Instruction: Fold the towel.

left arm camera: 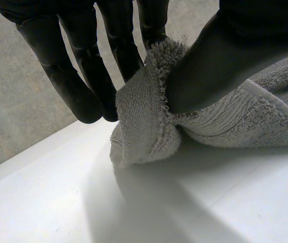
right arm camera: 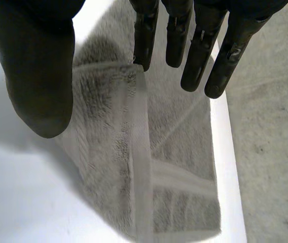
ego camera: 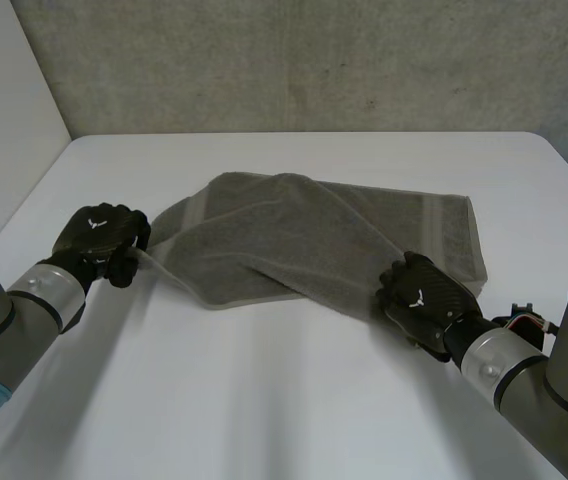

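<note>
Grey terry towel (ego camera: 304, 240), rumpled and partly doubled over itself, lies mid-table on the smooth white table (ego camera: 264, 410). Woven hem bands run along its short ends. Left hand (ego camera: 99, 242) sits at the towel's 9 o'clock, with thumb and fingers clamped on a looped-pile corner. Right hand (ego camera: 419, 300) sits at 4 o'clock on the near corner. Its fingers (right arm camera: 144, 40) are straight and its thumb is held apart, one fingertip touching the hemmed edge.

Grey towel (ego camera: 364, 240) (perhaps half-folded) on white table (ego camera: 294, 400)
</note>
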Controlling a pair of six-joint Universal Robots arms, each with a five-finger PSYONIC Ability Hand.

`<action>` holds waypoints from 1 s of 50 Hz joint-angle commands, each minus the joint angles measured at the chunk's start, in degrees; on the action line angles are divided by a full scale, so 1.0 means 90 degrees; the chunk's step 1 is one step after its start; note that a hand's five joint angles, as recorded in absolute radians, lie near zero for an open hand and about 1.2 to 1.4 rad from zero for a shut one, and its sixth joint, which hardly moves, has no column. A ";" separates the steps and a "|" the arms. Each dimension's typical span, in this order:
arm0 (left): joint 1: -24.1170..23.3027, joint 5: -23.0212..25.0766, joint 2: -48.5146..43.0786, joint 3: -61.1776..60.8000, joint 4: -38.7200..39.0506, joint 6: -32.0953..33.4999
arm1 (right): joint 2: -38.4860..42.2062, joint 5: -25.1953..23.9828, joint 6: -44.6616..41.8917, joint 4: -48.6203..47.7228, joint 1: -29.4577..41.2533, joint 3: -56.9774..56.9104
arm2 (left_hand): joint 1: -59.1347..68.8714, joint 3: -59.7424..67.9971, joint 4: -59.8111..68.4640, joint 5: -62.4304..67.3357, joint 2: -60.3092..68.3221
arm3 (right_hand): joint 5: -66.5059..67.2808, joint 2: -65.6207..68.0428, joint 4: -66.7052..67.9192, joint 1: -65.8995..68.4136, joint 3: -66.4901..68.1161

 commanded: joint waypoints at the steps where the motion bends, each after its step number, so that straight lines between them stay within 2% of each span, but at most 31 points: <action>1: 0.0000 0.0009 -0.0017 0.0003 -0.0005 0.0000 | 0.0019 0.0332 -0.0165 -0.0075 -0.0102 -0.0053 | -0.0338 -0.0973 -0.0767 -0.1692 -0.0608 | 0.0763 0.0883 0.0859 0.0856 0.0862; 2: 0.0000 0.0009 -0.0017 0.0013 0.0005 0.0000 | 0.0019 0.0332 -0.0165 -0.0075 -0.0112 -0.0053 | -0.0338 -0.0973 -0.0767 -0.1692 -0.0608 | 0.1688 0.1808 0.1784 0.1781 0.1788; 3: 0.0000 0.0009 -0.0017 0.0013 -0.0005 0.0000 | 0.0010 0.0322 -0.0165 -0.0075 -0.0112 -0.0063 | -0.0338 -0.0973 -0.0767 -0.1692 -0.0608 | 0.3215 0.3334 0.3311 0.3308 0.3314; 4: 0.0000 0.0009 -0.0017 0.0013 -0.0005 0.0000 | 0.0010 0.0322 -0.0165 -0.0075 -0.0112 -0.0063 | -0.0338 -0.0973 -0.0767 -0.1692 -0.0608 | 0.3230 0.3350 0.3326 0.3323 0.3329; 5: 0.0000 0.0000 -0.0017 0.0013 0.0005 0.0000 | 0.0000 0.0312 -0.0117 -0.0075 -0.0122 -0.0082 | -0.0338 -0.0973 -0.0767 -0.1692 -0.0608 | 0.4858 0.4978 0.4954 0.4951 0.4958; 6: 0.0000 0.0000 -0.0017 0.0013 0.0005 0.0000 | 0.0000 0.0312 -0.0116 -0.0075 -0.0122 -0.0082 | -0.0338 -0.0973 -0.0767 -0.1692 -0.0608 | 0.4875 0.4994 0.4971 0.4967 0.4974; 7: 0.0000 0.0009 -0.0007 0.0013 0.0005 0.0000 | -0.0010 0.0283 -0.0029 -0.0075 -0.0131 -0.0111 | -0.0338 -0.0973 -0.0767 -0.1692 -0.0608 | 0.5719 0.5839 0.5815 0.5812 0.5819; 12: -0.0010 0.0000 0.0003 0.0023 -0.0005 0.0000 | -0.0274 0.0283 0.0646 -0.0075 -0.0122 -0.0229 | -0.0338 -0.0973 -0.0767 -0.1692 -0.0608 | 0.5728 0.5848 0.5824 0.5821 0.5827; 14: 0.0010 0.0000 0.0051 0.0052 -0.0024 -0.0019 | -0.0876 0.0264 0.1685 -0.0056 -0.0151 -0.0355 | -0.0338 -0.0973 -0.0767 -0.1692 -0.0608 | 0.5728 0.5848 0.5824 0.5821 0.5827; 15: 0.0010 0.0000 0.0052 0.0052 -0.0024 -0.0019 | -0.0879 0.0263 0.1690 -0.0056 -0.0151 -0.0356 | -0.0338 -0.0973 -0.0767 -0.1692 -0.0608 | 0.5728 0.5848 0.5824 0.5821 0.5827; 17: 0.0107 -0.0029 0.0323 0.0110 -0.0092 -0.0049 | -0.1336 0.0263 0.2886 -0.0046 -0.0287 -0.0501 | -0.0338 -0.0973 -0.0767 -0.1692 -0.0608 | 0.5728 0.5848 0.5824 0.5821 0.5827; 20: 0.0156 -0.0020 0.0540 0.0110 -0.0093 -0.0068 | -0.1524 0.0273 0.3448 -0.0027 -0.0376 -0.0610 | -0.0338 -0.0973 -0.0767 -0.1692 -0.0608 | 0.5728 0.5848 0.5824 0.5821 0.5827; 23: 0.0322 -0.0029 0.1143 0.0140 -0.0093 -0.0233 | -0.2283 0.0293 0.4540 0.0362 -0.0784 -0.0931 | -0.0338 -0.0973 -0.0767 -0.1692 -0.0608 | 0.5728 0.5848 0.5824 0.5821 0.5827; 29: 0.0527 -0.0010 0.1468 0.0140 -0.0083 -0.0596 | -0.2344 0.0273 0.4415 0.1438 -0.1137 -0.1245 | -0.0338 -0.0973 -0.0767 -0.1692 -0.0608 | 0.5728 0.5848 0.5824 0.5821 0.5827; 31: 0.0547 -0.0010 0.1458 0.0130 -0.0083 -0.0751 | -0.1907 0.0331 0.4153 0.1760 -0.1206 -0.1313 | -0.0338 -0.0973 -0.0767 -0.1692 -0.0608 | 0.5728 0.5848 0.5824 0.5821 0.5827; 37: 0.0527 -0.0010 0.1302 0.0023 -0.0083 -0.0732 | -0.1338 0.0420 0.3517 0.1917 -0.1215 -0.1293 | -0.0338 -0.0973 -0.0767 -0.1692 -0.0608 | 0.5728 0.5848 0.5824 0.5821 0.5827; 39: 0.0489 -0.0010 0.0961 0.0042 -0.0102 -0.0684 | -0.1008 0.0536 0.3167 0.2062 -0.1215 -0.1245 | -0.0338 -0.0973 -0.0767 -0.1692 -0.0608 | 0.5728 0.5848 0.5824 0.5821 0.5827; 45: 0.0478 -0.0010 0.0628 0.0071 -0.0210 -0.0488 | -0.0635 0.0810 0.2921 0.2434 -0.1225 -0.1274 | -0.0338 -0.0973 -0.0767 -0.1692 -0.0608 | 0.5728 0.5848 0.5824 0.5821 0.5827; 50: 0.0478 -0.0010 0.0569 0.0081 -0.0668 0.0184 | -0.0625 0.0879 0.2902 0.2620 -0.1225 -0.1332 | -0.0338 -0.0973 -0.0767 -0.1692 -0.0608 | 0.5728 0.5848 0.5824 0.5821 0.5827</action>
